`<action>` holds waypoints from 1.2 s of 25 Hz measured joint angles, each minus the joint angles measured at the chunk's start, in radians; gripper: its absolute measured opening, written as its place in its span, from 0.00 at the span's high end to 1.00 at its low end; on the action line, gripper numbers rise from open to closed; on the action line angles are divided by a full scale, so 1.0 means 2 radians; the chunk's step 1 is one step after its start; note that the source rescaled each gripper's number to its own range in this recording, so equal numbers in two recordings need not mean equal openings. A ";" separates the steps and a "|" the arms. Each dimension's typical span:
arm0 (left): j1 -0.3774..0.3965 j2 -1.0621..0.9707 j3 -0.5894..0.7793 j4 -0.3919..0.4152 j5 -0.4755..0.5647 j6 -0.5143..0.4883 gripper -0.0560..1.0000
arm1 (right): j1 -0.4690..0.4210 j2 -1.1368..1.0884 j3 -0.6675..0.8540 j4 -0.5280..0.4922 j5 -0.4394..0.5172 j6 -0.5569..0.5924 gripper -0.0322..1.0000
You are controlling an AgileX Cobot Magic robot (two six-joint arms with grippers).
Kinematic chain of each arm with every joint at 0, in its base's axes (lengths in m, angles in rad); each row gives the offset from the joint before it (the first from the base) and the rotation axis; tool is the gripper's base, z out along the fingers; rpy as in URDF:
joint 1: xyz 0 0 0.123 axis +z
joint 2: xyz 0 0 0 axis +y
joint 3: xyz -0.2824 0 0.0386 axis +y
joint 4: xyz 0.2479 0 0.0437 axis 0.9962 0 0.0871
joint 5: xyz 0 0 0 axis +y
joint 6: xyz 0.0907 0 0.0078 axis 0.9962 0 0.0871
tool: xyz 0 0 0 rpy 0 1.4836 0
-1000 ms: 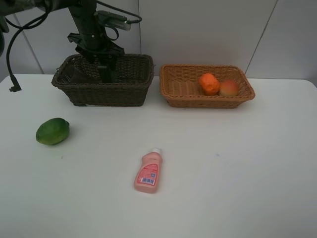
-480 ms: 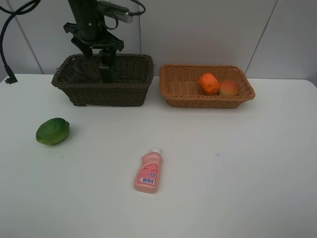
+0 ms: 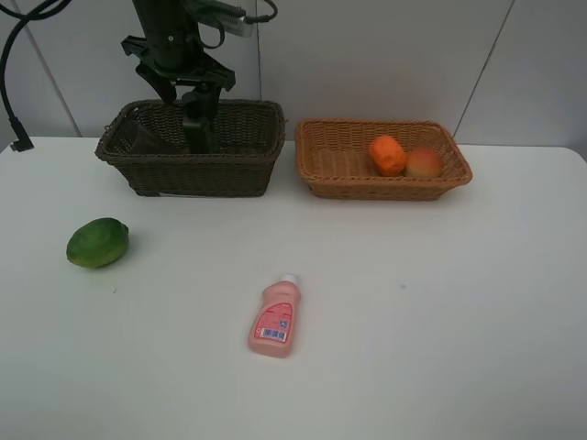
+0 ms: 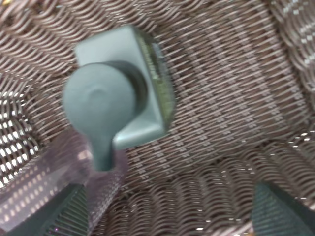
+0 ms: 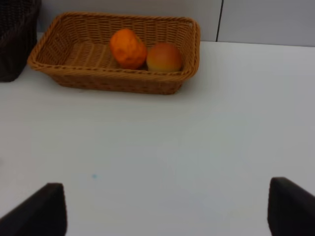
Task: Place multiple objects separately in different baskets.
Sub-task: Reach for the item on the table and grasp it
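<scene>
My left gripper hangs open above the dark brown basket. The dark green pump bottle stands upright in that basket, free of the fingers. In the left wrist view the bottle is seen from above, with the translucent mauve cup lying beside it on the basket floor; the gripper is spread wide. The orange and the peach lie in the light tan basket. The green fruit and the pink bottle lie on the table. My right gripper is open and empty over the table.
The white table ends at a wall behind the baskets. A black cable hangs at the far left. The right wrist view shows the tan basket ahead with the orange and peach.
My left gripper has risen out of the dark basket, leaving the pump bottle standing inside. Nothing else moved.
</scene>
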 joint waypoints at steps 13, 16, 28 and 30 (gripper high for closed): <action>-0.040 -0.019 0.000 -0.008 0.003 -0.022 0.12 | 0.000 0.000 0.000 0.000 0.000 0.000 0.33; -0.057 -0.040 0.000 -0.008 0.003 -0.058 0.12 | 0.000 0.000 0.000 0.000 0.000 0.000 0.33; -0.135 -0.054 0.000 -0.060 0.003 -0.190 0.12 | 0.000 0.000 0.000 0.000 0.000 0.000 0.33; -0.149 -0.054 0.000 -0.079 0.003 -0.190 0.12 | 0.000 0.000 0.000 0.000 0.000 0.000 0.33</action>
